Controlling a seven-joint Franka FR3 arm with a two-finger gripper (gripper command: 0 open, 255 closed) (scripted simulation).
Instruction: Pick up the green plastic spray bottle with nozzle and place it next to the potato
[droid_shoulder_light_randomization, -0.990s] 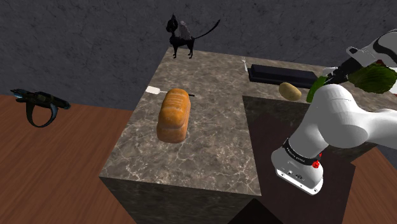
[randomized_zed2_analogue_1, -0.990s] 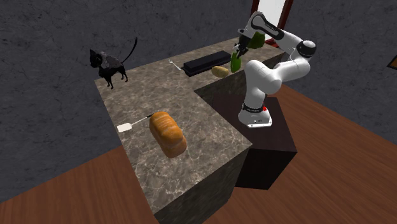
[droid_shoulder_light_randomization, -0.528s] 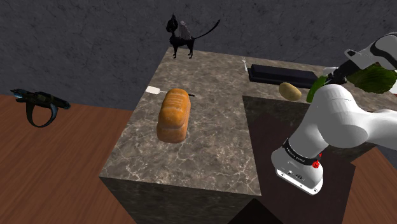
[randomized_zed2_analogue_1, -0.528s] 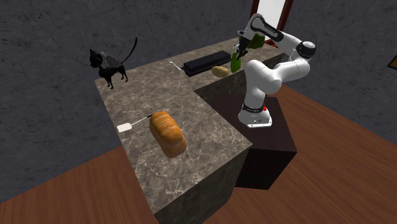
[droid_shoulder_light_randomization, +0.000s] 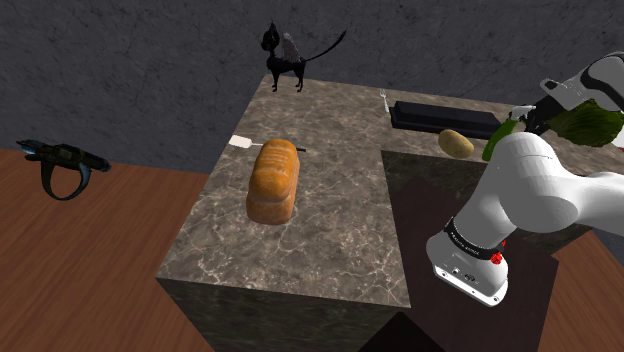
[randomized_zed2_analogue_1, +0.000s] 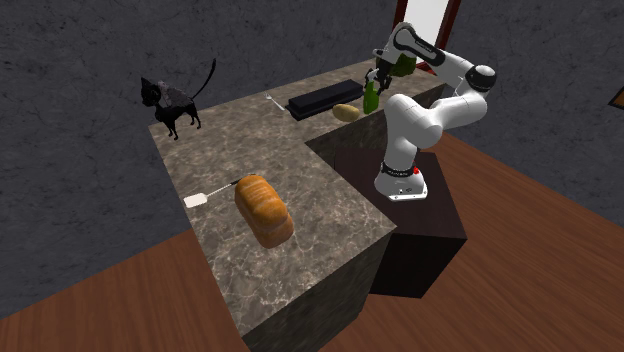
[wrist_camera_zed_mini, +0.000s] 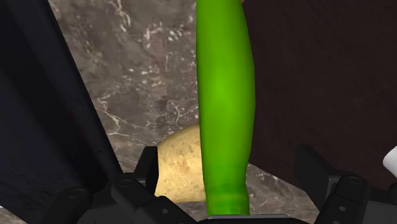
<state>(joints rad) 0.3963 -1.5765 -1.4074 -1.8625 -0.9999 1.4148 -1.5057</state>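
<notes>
Both fingers (wrist_camera_zed_mini: 312, 168) of the gripper (wrist_camera_zed_mini: 229, 159) stand apart, clear of the green bottle (wrist_camera_zed_mini: 226, 95), whose long axis runs straight out between them, with the potato (wrist_camera_zed_mini: 178, 162) just beside its near end.

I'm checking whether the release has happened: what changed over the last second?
Little moved. The gripper shifted slightly toward the shoulder view's upper right, baring a bit more of the green spray bottle. Its fingers now stand apart on either side, not touching it. The bottle stayed beside the potato. The bread loaf and cat figure did not move.
</notes>
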